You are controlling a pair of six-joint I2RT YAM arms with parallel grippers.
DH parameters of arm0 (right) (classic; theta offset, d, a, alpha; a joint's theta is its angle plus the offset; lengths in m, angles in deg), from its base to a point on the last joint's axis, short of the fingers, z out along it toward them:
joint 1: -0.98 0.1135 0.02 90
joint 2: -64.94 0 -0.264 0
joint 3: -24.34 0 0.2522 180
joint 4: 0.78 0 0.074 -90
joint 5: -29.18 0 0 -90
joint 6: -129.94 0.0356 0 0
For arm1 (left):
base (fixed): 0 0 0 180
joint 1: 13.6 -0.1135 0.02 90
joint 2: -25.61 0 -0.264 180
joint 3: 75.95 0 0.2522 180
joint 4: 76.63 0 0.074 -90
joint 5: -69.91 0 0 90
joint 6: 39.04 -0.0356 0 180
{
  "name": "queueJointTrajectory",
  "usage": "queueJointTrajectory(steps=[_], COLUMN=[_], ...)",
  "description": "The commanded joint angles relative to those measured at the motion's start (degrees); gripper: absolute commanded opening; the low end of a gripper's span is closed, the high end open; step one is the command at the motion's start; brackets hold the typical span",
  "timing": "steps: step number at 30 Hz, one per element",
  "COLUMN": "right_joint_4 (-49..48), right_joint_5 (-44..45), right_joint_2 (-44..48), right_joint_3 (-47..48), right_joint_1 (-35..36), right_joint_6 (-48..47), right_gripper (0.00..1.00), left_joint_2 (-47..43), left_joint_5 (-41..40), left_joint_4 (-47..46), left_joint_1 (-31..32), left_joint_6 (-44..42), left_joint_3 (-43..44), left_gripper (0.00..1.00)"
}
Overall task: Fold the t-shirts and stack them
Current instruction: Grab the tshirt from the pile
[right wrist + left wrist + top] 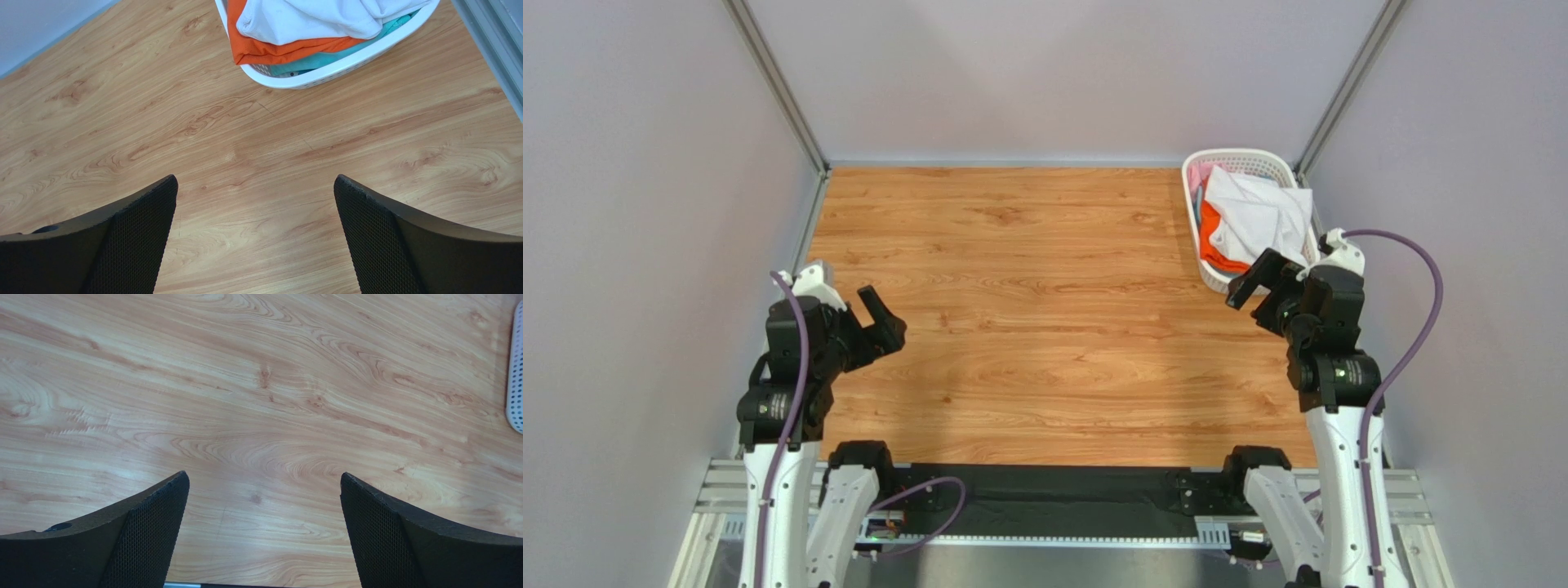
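Top external: shirts [1259, 214] heaped in basket [1192, 202].
Over the table [1038, 306], left tool [863, 321] and right tool [1259, 284] hover, fingers apart.

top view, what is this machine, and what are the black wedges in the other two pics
These are two robot arms bolted at the near edge of a wooden table, seen from a camera above and behind them. The other two pictures come from a camera on each wrist, looking down. The black wedges are the left gripper and the right gripper, both open and holding nothing. At the far right of the table stands a white basket of crumpled clothes: a white shirt on top, with an orange shirt and a teal shirt beneath.
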Motion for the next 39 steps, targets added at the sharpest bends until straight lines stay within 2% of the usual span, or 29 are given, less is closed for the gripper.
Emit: queueJointTrajectory(steps=[1,7,9,12,15,16,19,21,23,24,27,28,30,31,32,34,36,37,39], right_joint_4=[-1.1,-4.2,-5.3,-5.4,-5.9,-5.9,-5.9,-5.3,-2.3,-0.6,2.8,3.1,3.9,3.8,3.7,3.6,3.8,3.9,4.4], right_joint_5=[1.6,-1.9,-0.8,5.4,7.8,7.7,8.1,9.3,9.9,9.6,9.3,8.8,8.1,8.3,8.7,9.5,9.4,8.8,7.5], right_joint_2=[1.2,-0.8,-3.1,-7.7,-17.3,-23.7,-34.0,-44.3,-53.8,-56.5,-64.6,-65.7,-67.2,-66.9,-66.4,-64.2,-61.2,-60.2,-56.7], right_joint_3=[-0.3,0.5,1.3,4.6,9.8,11.8,18.8,24.9,29.9,34.6,40.9,41.5,42.4,42.3,42.1,42.4,43.0,43.2,43.7], right_joint_1=[0.0,0.0,0.0,-0.1,-0.7,-1.2,-3.4,-4.7,-5.6,-6.3,-6.5,-6.5,-6.5,-6.6,-6.5,-6.5,-6.5,-6.5,-6.5], right_joint_6=[-0.7,-0.9,-0.4,0.1,-1.7,-1.8,-2.2,-2.7,-3.3,-3.9,-5.7,-6.2,-6.5,-6.3,-6.2,-6.4,-7.4,-7.6,-8.4], right_gripper=[1.00,1.00,1.00,1.00,1.00,1.00,1.00,0.98,0.96,0.95,0.88,0.84,0.67,0.47,0.37,0.23,0.20,0.10,0.00], left_joint_2=[0.3,-0.3,-0.5,-0.6,-1.3,-1.7,-2.4,-2.9,-3.2,-3.4,-3.3,-3.3,-3.2,-3.2,-3.1,-3.2,-3.4,-3.5,-3.8], left_joint_5=[-0.1,-1.7,-1.4,-1.2,-1.4,-1.8,-2.9,-3.2,-3.7,-4.0,-4.0,-4.0,-4.2,-4.2,-4.3,-4.1,-4.0,-3.9,-3.9], left_joint_4=[0.0,0.2,0.1,0.4,0.2,0.3,0.7,1.4,1.8,2.0,1.9,1.9,2.0,2.0,2.0,1.9,1.9,1.9,1.9], left_joint_1=[-0.2,-0.2,-0.2,-0.2,-0.2,-0.2,-0.2,-0.2,-0.2,-0.3,-0.3,-0.2,-0.2,-0.2,-0.2,-0.2,-0.2,-0.2,-0.2], left_joint_6=[0.2,1.6,1.9,3.4,4.0,3.9,3.8,4.0,3.9,3.8,3.9,4.0,4.0,4.0,4.0,4.0,4.0,4.0,4.1], left_joint_3=[0.2,0.6,0.4,0.2,0.0,0.0,-0.3,-0.7,-0.7,-0.8,-0.8,-0.8,-0.7,-0.8,-0.8,-0.8,-0.8,-0.8,-0.8], left_gripper=[1.00,1.00,1.00,1.00,1.00,1.00,1.00,1.00,1.00,1.00,1.00,1.00,1.00,1.00,1.00,1.00,1.00,1.00,1.00])
